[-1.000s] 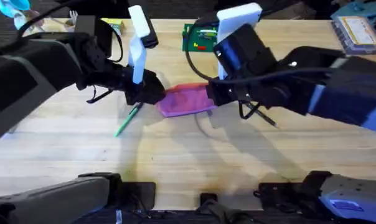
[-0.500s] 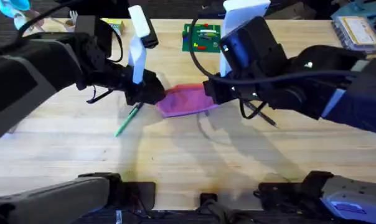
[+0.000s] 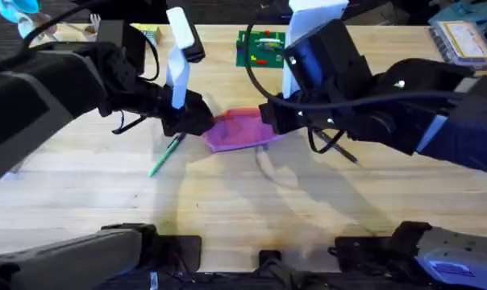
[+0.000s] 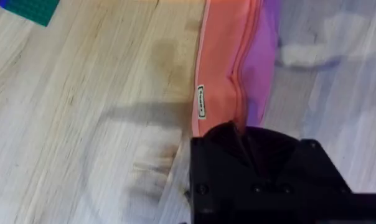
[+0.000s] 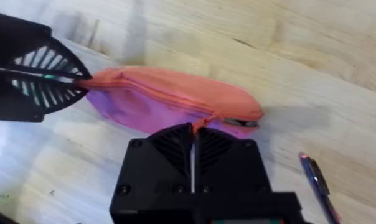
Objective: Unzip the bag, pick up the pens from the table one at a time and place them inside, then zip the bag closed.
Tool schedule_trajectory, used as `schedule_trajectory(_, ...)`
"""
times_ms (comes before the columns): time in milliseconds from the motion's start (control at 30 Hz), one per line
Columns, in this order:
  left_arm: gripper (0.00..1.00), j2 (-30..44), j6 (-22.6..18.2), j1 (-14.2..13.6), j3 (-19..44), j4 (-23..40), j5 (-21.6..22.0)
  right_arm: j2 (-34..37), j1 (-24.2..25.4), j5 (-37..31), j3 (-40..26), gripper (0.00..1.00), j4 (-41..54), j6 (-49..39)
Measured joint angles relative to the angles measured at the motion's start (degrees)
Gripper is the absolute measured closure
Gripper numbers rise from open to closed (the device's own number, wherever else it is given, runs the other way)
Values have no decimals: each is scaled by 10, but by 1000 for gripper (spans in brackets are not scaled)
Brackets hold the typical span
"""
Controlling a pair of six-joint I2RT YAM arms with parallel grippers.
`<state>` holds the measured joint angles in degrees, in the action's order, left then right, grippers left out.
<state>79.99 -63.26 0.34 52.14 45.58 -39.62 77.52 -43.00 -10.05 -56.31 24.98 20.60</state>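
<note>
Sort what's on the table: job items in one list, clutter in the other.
Job items:
- pink soft fabric pouch
- slim green pen
- dark slim pen

Clutter:
- small green board with coloured pieces
- yellow box
- clear plastic case

**Even light, soft shadows, blurred arms**

The overhead view is bright and evenly lit — the tabletop (image 3: 227, 201) shows pale wood with soft, faint shadows spreading below the arms toward the lower centre. Both arms loom large, dark and blurred at the frame's left and right sides. In the left wrist view a broad grey shadow lies across the wood at centre left, and the upper right is washed out and hazy. The right wrist view is sharper, with a dim shadow band near its top.
</note>
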Motion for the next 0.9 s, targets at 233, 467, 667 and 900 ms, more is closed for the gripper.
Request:
schedule_trajectory(233,959,0,0,0,0,0,2,0,-10,7,0,971,-17,0)
schedule_trajectory(467,959,0,0,1,0,-2,5,0,-26,7,0,971,-22,8)
schedule_trajectory(667,959,0,0,1,0,-2,6,12,-26,6,0,972,-40,22)
schedule_trajectory(900,959,0,0,2,0,-2,8,42,-26,11,0,971,-61,37)
